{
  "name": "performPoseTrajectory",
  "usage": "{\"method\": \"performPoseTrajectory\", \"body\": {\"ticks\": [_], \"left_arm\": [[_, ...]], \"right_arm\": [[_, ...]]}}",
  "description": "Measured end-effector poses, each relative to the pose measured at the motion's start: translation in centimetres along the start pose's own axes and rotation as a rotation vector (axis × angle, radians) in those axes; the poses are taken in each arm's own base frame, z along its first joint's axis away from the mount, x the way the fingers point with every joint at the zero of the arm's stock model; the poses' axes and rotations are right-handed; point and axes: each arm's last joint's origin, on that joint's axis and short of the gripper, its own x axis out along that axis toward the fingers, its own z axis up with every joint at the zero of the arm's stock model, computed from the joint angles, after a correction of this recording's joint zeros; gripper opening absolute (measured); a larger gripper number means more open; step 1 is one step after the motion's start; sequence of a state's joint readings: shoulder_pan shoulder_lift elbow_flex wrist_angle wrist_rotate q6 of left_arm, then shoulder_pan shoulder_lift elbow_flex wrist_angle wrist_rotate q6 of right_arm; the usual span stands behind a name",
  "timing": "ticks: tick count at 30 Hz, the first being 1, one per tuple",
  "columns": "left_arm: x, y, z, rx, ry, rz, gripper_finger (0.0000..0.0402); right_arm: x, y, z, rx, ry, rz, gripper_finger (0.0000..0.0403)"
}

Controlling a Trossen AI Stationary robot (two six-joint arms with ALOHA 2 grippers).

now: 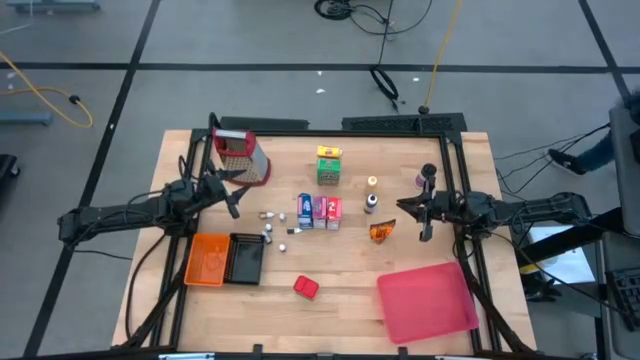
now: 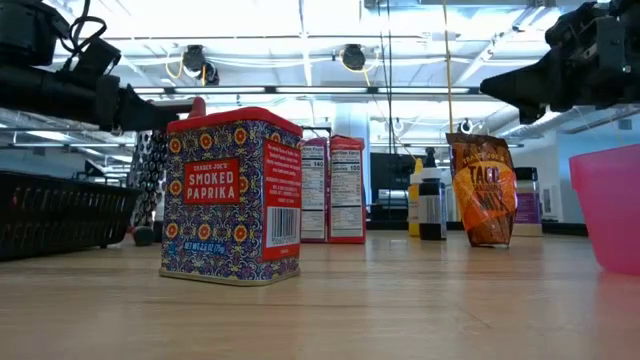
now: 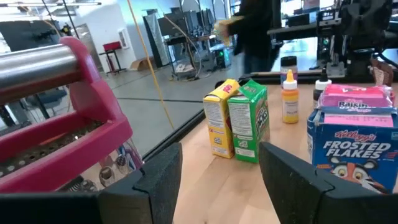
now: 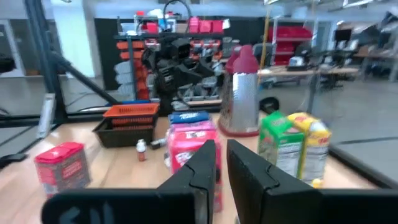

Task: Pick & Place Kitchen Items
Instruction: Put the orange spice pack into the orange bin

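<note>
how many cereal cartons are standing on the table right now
3: the green-yellow carton toward the far edge, and the blue carton and pink carton side by side mid-table. None looks hidden.

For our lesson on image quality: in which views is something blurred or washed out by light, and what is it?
Low view: ceiling lights glare white behind the sharp smoked paprika tin. Left wrist view: the person in the room is motion-blurred, while the Frosted Flakes box reads clearly. Right wrist view: the whole picture is soft, including the grater.
</note>
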State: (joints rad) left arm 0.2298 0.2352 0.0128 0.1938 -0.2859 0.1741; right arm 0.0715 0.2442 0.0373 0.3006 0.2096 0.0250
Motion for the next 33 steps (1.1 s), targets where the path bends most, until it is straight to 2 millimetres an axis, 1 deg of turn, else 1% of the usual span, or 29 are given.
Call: {"method": "performPoseTrajectory", "body": {"ticks": [4,6,9,15,19,24,33], "left_arm": [[0.0,0.0,0.0,-0.027,0.001,-0.001,0.0216],[0.0,0.0,0.0,-0.048,0.001,-0.001,0.0216],[0.0,0.0,0.0,-0.056,0.001,-0.001,0.0216],[0.0,-0.1,0.0,-0.203,-0.002,-0.046,0.0216],[0.0,-0.1,0.0,-0.232,-0.001,-0.050,0.0216],[0.0,-0.1,0.0,-0.236,0.000,-0.050,0.0216],[0.0,-0.1,0.0,-0.235,0.000,-0.050,0.0216]], "right_arm": [[0.2,0.0,-0.5,0.045,0.056,0.000,0.0038],[0.4,0.1,-0.8,0.070,0.077,-0.002,0.0050],[0.5,0.1,-1.1,0.123,0.110,-0.007,0.0085],[0.8,0.3,-1.6,0.207,0.168,0.035,0.0169],[0.9,0.5,-2.0,0.220,0.206,0.082,0.0202],[0.9,0.5,-2.6,0.212,0.265,0.073,0.0209],[0.9,0.5,-3.7,0.222,0.380,0.070,0.0199]]}}
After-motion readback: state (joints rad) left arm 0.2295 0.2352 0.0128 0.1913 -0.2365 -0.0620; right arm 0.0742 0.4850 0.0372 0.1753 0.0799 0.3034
